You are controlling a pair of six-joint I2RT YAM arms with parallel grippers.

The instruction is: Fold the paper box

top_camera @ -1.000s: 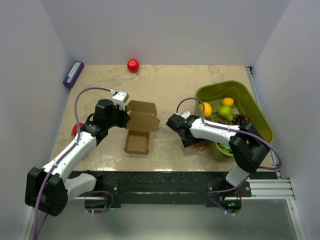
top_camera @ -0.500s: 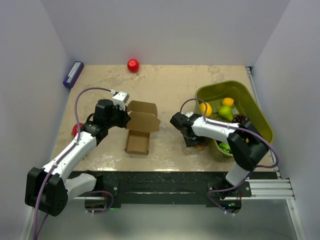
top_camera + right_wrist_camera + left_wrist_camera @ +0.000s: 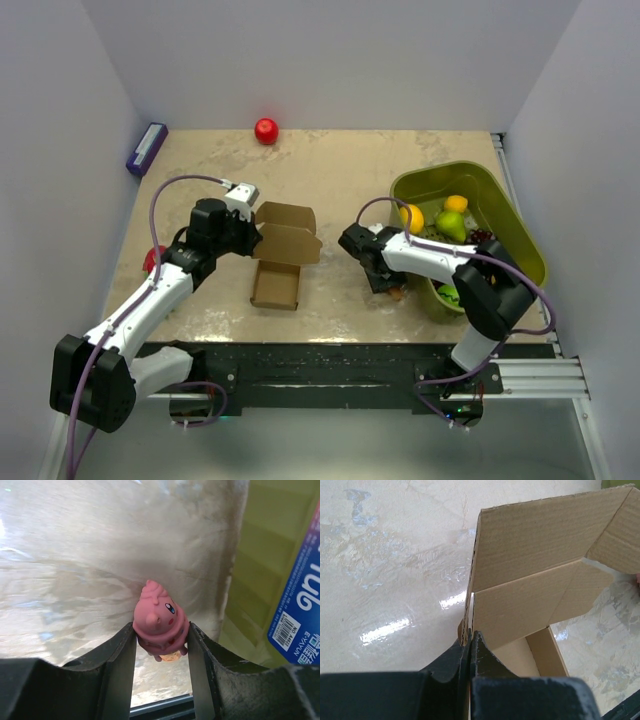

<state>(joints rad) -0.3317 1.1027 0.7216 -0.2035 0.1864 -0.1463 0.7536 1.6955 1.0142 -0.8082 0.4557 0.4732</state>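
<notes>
The paper box (image 3: 275,285) is brown cardboard, its open tray resting on the table with the lid (image 3: 286,234) standing up behind it. My left gripper (image 3: 252,232) is shut on the lid's left edge; in the left wrist view its fingers (image 3: 470,636) pinch the cardboard (image 3: 535,580) between them. My right gripper (image 3: 388,284) is down at the table beside the green basket, away from the box. In the right wrist view its fingertips (image 3: 161,632) press both sides of a small pink toy figure (image 3: 160,620).
A green basket (image 3: 455,168) with fruit sits at the right, its wall (image 3: 255,555) just beside the toy. A blue package (image 3: 300,600) shows at the right edge. A red ball (image 3: 266,130) and a purple box (image 3: 146,148) lie at the back; a red object (image 3: 152,260) lies under the left arm.
My right gripper has moved down slightly and its jaws have narrowed onto the pink toy. The left arm and the box have not moved.
</notes>
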